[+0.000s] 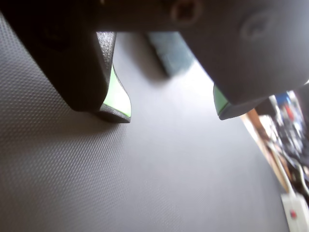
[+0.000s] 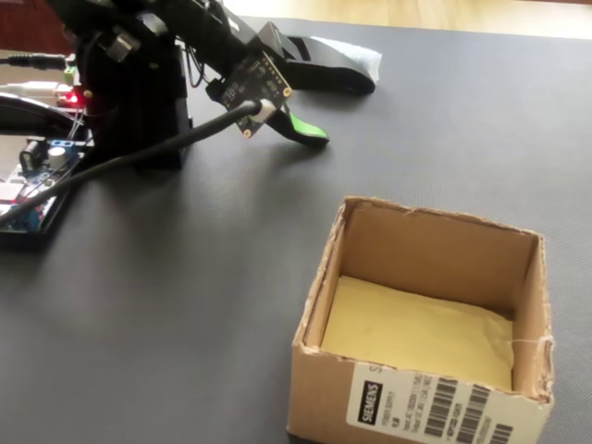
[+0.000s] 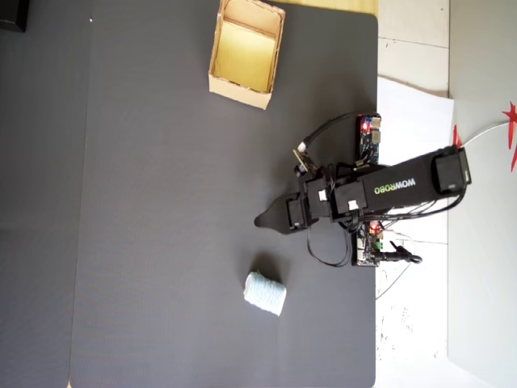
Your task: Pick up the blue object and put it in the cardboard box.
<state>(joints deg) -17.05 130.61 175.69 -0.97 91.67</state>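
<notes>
Ribbed pale-blue cylinder (image 3: 265, 293) on woven grey mat (image 3: 161, 242), apart from empty, parted green-padded gripper (image 1: 171, 108).

The blue object (image 3: 265, 292) is a small, pale blue-and-white stubby cylinder with what looks like a ribbed, yarn-like surface, though the overhead view is too coarse to be sure. It lies on its side on the dark mat, near the bottom of that view. The cardboard box (image 3: 243, 90) sits well apart from it at the top of the overhead view. It is tan, rectangular, open-topped and upright, with a yellowish floor (image 2: 421, 333) and nothing inside. A white barcode label (image 2: 435, 407) is stuck on one outer wall.
</notes>
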